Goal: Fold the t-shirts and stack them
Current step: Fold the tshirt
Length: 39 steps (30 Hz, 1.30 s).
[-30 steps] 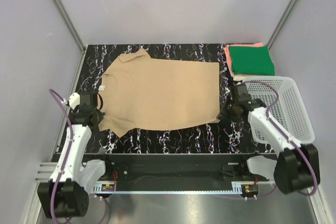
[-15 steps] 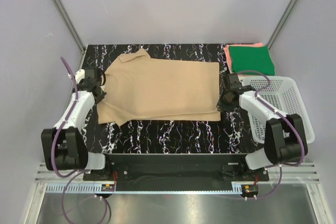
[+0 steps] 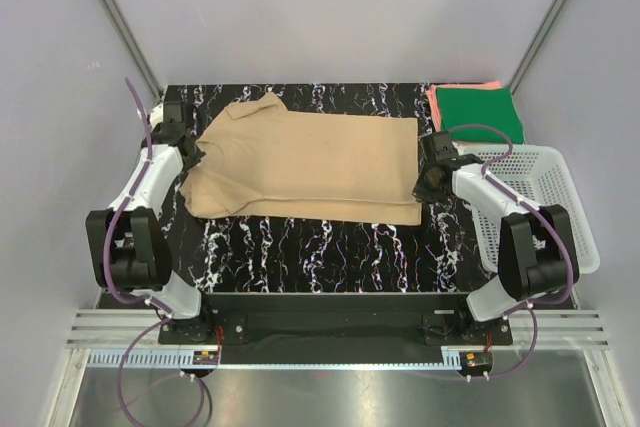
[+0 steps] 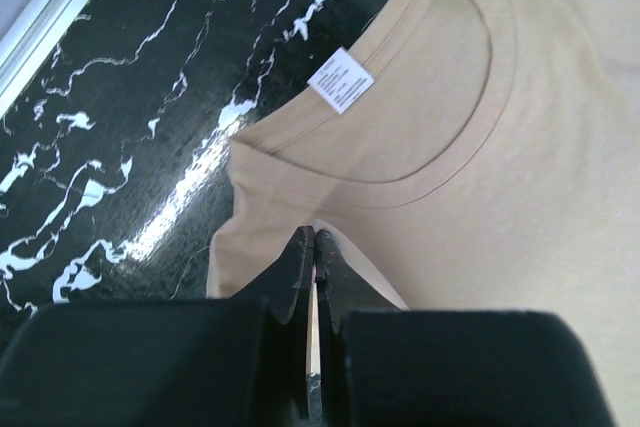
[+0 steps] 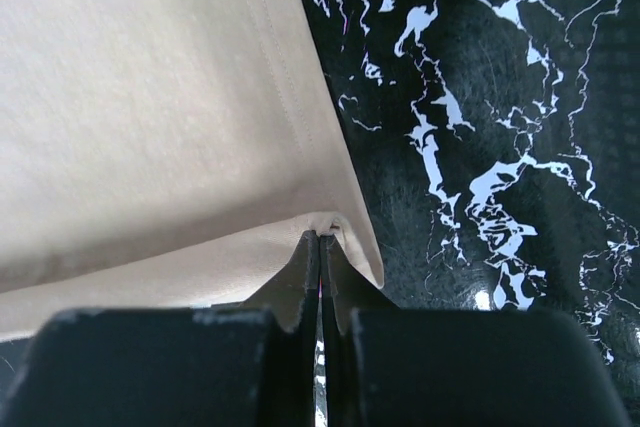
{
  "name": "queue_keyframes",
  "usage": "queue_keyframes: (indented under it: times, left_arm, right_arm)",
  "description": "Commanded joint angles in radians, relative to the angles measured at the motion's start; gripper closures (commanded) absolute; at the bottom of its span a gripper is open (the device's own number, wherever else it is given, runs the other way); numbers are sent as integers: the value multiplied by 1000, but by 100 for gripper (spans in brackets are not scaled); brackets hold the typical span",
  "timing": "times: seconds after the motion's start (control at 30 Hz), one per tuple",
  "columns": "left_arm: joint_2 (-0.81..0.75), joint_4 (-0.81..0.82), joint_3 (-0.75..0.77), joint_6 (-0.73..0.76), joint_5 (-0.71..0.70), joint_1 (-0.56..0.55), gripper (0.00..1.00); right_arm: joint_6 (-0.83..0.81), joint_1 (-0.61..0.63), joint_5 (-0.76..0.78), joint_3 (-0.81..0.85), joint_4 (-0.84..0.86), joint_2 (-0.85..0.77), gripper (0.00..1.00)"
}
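The tan t-shirt (image 3: 305, 162) lies on the black marbled table, its near long edge folded up over the body. My left gripper (image 3: 192, 155) is shut on the tan cloth at the shirt's left side, below the collar (image 4: 440, 137) and white label (image 4: 341, 80). My right gripper (image 3: 428, 183) is shut on the shirt's right hem corner (image 5: 335, 222). A folded dark green t-shirt (image 3: 482, 114) lies on a coral-pink one (image 3: 437, 107) at the back right corner.
A white mesh basket (image 3: 545, 209) stands at the right edge of the table (image 3: 330, 247), close beside my right arm. Metal frame posts rise at the back corners.
Both grippers have carried the shirt's near edge away from the front of the table toward the back, folding it over the body. The shirt now looks narrower front to back.
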Motion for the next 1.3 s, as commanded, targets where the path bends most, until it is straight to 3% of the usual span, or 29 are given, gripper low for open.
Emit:
queue_keyframes:
  times: [0.0, 1.27]
  left_arm:
    - [28, 48, 74, 51, 18, 2, 100]
    - [298, 51, 309, 113, 4, 0, 100]
  right_arm:
    - [-18, -9, 54, 48, 21, 19, 100]
    - [-54, -21, 105, 195, 74, 197, 100]
